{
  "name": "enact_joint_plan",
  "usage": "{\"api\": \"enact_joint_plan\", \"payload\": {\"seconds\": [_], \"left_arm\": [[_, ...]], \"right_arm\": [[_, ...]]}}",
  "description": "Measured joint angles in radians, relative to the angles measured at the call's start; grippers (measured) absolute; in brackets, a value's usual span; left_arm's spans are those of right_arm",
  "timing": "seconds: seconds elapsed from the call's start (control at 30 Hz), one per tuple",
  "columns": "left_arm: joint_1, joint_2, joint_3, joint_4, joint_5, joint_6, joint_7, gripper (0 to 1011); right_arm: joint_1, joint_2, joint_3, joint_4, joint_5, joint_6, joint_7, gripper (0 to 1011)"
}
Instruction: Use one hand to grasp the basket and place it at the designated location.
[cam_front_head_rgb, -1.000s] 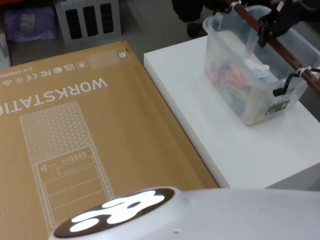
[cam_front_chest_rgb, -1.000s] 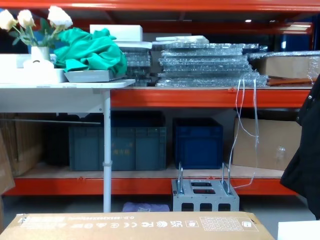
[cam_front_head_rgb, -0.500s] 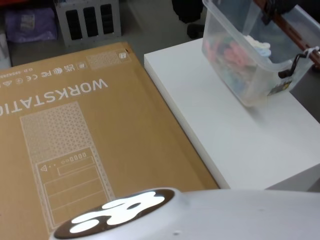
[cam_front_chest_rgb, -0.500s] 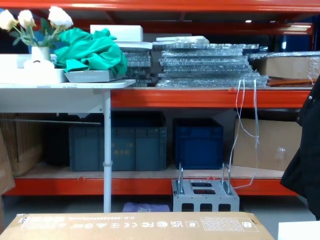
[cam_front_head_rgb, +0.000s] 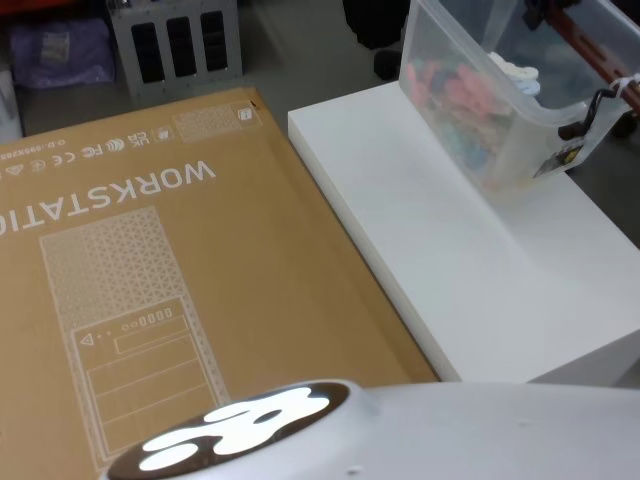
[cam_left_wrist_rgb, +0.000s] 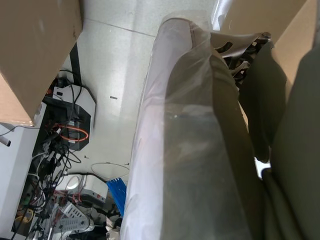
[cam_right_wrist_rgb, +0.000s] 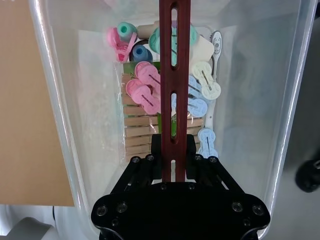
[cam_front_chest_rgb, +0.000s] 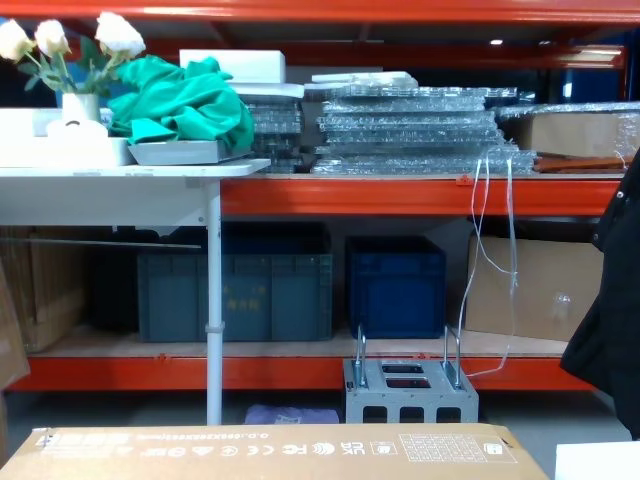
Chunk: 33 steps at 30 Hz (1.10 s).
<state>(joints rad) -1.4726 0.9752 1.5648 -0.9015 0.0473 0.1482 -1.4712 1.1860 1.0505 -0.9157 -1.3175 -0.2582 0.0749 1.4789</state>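
The basket (cam_front_head_rgb: 500, 110), a clear plastic tub, hangs tilted above the far right part of the white table (cam_front_head_rgb: 470, 290) in the head view. Its dark red-brown bar handle (cam_right_wrist_rgb: 175, 65) runs lengthwise over the tub. My right gripper (cam_right_wrist_rgb: 175, 146) is shut on that handle near its middle, with the black fingers (cam_right_wrist_rgb: 156, 145) pressed against both sides of the bar. Inside the basket (cam_right_wrist_rgb: 90, 125) lie pastel pink, blue and green pegs and a bundle of wooden pegs. A black clip (cam_front_head_rgb: 590, 112) sits at the rim's near end. My left arm, wrapped in plastic (cam_left_wrist_rgb: 190, 150), hangs low beside the floor.
A large cardboard box (cam_front_head_rgb: 150, 270) printed WORKSTATION lies flat left of the white table, touching its edge. Farther off stand a grey metal block with two loop handles (cam_front_chest_rgb: 410, 390), blue-grey crates (cam_front_chest_rgb: 240, 295) under orange shelving, and a white side table (cam_front_chest_rgb: 130, 175).
The basket has risen off the white table and shifted away from me, tilting as it went, with the right gripper still clamped on the handle. The left arm has not moved.
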Motion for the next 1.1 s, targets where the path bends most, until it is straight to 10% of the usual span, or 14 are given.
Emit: {"api": "enact_joint_plan", "payload": {"seconds": [0.3,1.1], "left_arm": [[0.0,0.0,0.0,0.0,0.0,0.0,0.0,0],[0.0,0.0,0.0,0.0,0.0,0.0,0.0,0]], "right_arm": [[0.086,-0.096,-0.028,0.065,-0.038,-0.113,0.017,238],[0.165,-0.2,-0.097,0.03,-0.002,-0.293,0.041,238]]}}
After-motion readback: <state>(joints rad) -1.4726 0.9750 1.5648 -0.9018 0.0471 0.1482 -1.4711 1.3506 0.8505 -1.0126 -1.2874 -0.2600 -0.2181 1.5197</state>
